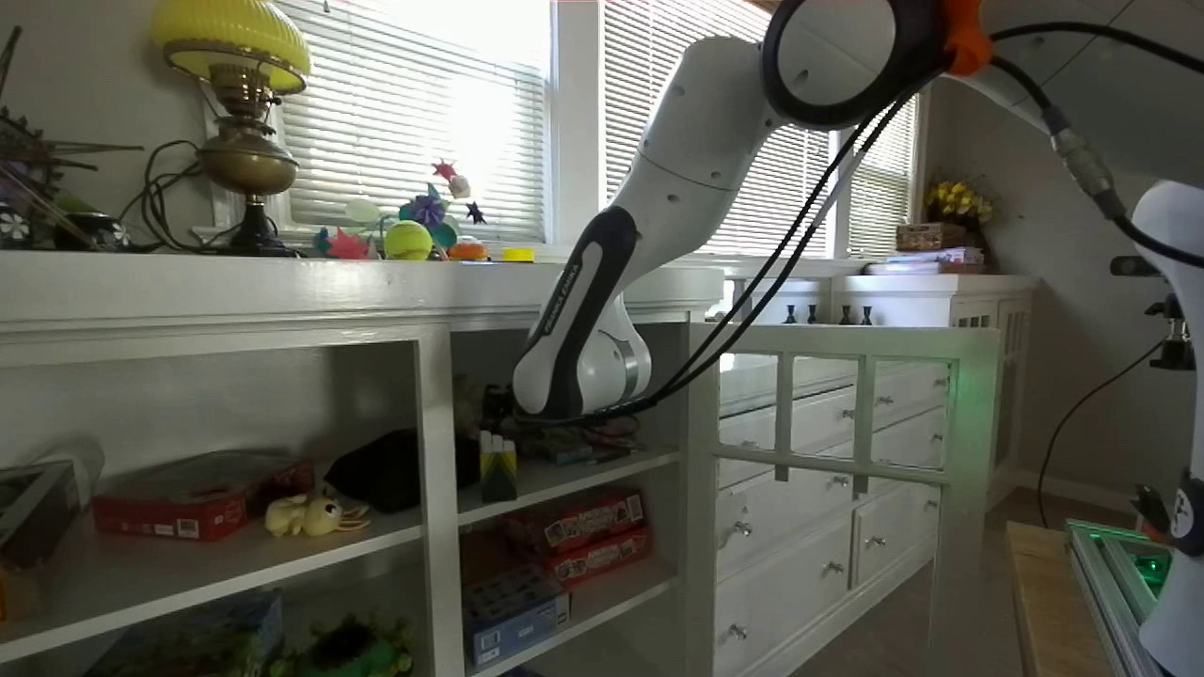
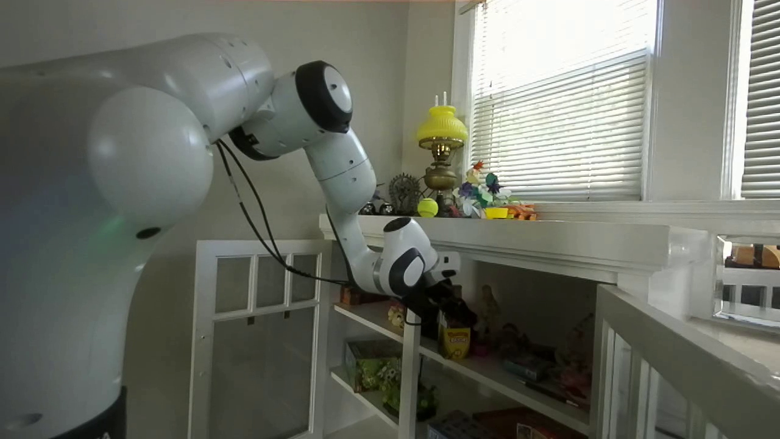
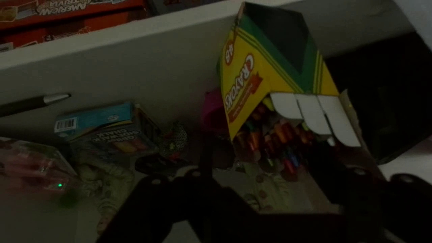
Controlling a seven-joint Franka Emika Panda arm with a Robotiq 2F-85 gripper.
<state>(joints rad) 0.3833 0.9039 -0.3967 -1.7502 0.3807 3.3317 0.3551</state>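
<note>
Nearest the wrist camera, your gripper point(image 3: 263, 152) is hanging at the mouth of the crayon box point(image 3: 281, 76), and its fingers point(image 3: 325, 172) are standing spread, a wide gap between them. Crayons point(image 3: 283, 135) are showing in that gap, with white flaps point(image 3: 314, 111) showing beside them. One finger is overlapping the open mouth while its mate is standing alongside the printed side; you cannot tell in this dark view whether either is touching the cardboard. In both exterior views your box is standing upright near the front edge of the shelf point(image 1: 602, 479), just beside the white post point(image 1: 437, 527). Close to its printed side, a pink object point(image 3: 212, 111) is sitting, and farther along the same shelf a chalk box point(image 3: 108, 133) is lying, with a pen point(image 3: 37, 104) nearer the edge and a pale figurine point(image 3: 116, 182) near the chalk. On the crayon box's other side a black object point(image 3: 388, 91) is resting. You are also seeing red game boxes point(image 3: 71, 20) stacked on the shelf below. Across the post, in an exterior view, a yellow toy point(image 1: 308, 516) is lying beside a red box point(image 1: 188, 512). Up on the cabinet top point(image 1: 282, 291), a lamp point(image 1: 246, 167) and a ball point(image 1: 408, 241) are sitting before the blinds point(image 1: 414, 122), and a paned door point(image 1: 974, 404) is hanging open at the cabinet's side.
</note>
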